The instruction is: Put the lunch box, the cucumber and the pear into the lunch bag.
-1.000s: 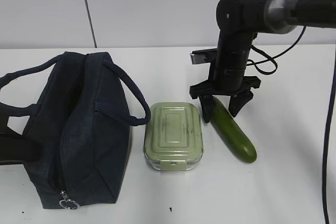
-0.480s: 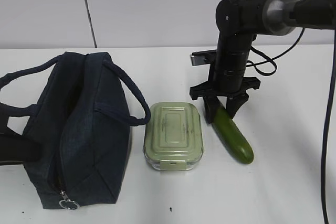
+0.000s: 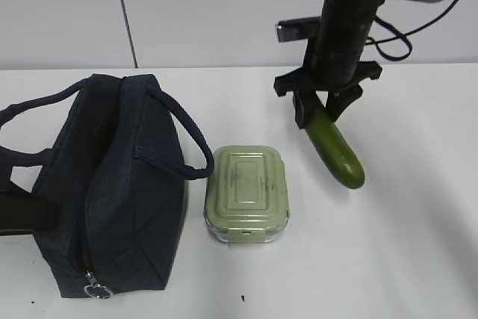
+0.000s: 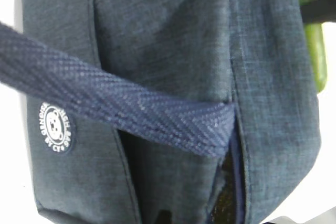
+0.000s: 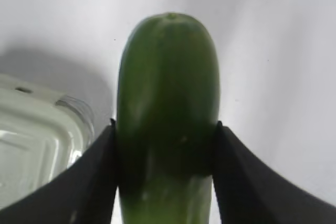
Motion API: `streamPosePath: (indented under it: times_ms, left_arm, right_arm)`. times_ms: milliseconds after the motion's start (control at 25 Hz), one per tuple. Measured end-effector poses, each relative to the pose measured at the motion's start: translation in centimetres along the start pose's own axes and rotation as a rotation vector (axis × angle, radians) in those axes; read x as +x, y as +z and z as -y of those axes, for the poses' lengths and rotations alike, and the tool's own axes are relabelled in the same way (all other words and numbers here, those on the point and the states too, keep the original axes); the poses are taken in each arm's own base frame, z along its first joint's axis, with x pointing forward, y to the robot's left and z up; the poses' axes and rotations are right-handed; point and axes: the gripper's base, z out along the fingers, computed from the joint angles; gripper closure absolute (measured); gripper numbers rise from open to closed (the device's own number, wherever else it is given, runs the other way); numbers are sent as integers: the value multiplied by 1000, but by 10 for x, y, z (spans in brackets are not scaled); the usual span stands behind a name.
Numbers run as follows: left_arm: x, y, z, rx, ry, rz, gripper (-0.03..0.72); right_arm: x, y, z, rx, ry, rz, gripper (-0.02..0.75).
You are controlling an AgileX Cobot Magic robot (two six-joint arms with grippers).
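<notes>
My right gripper (image 3: 320, 113) is shut on the dark green cucumber (image 3: 336, 151) and holds it by its upper end. The cucumber hangs tilted above the table, right of the lunch box (image 3: 247, 193). In the right wrist view both black fingers press the cucumber (image 5: 168, 103) at its sides, with my gripper (image 5: 164, 129) around it and the lunch box (image 5: 37, 135) at the lower left. The navy lunch bag (image 3: 112, 184) lies on the left with its top open. My left gripper (image 3: 41, 216) is a dark shape against the bag's left side. The left wrist view shows the bag (image 4: 173, 51) and one handle (image 4: 131, 114), with the cucumber and a black finger at the upper right edge. The pear is out of view.
The lunch box stands close against the bag's right handle (image 3: 187, 140). The zipper's ring pull (image 3: 95, 287) lies at the bag's near end. A white wall rises behind the white table (image 3: 403, 259).
The right gripper closed on the cucumber where it lay and has lifted it up off the table. The bag, lunch box and left arm have not moved.
</notes>
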Motion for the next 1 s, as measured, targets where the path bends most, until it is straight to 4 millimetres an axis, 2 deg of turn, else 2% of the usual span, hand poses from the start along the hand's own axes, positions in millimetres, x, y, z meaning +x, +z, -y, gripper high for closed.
streamPosePath:
  times_ms: [240,320,440,760,840,1000]
  left_arm:
    - [0,0,0,0,1,-1,701]
    - [0,0,0,-1,1,-2,701]
    - [0,0,0,-1,1,-2,701]
    - [0,0,0,-1,3,-3,701]
    - [0,0,0,-1,3,-3,701]
    - [0,0,0,-1,3,-3,701]
  right_arm:
    - [-4,-72,-11,-97,4,177,363]
    - [-5,-96,-21,-202,-11,239,363]
    - [-6,-115,-38,-365,-44,290,363]
    - [4,-134,-109,-766,-224,316,363]
    - [5,-133,-128,-822,-252,330,363]
    - [3,-116,-164,-906,-252,333,364]
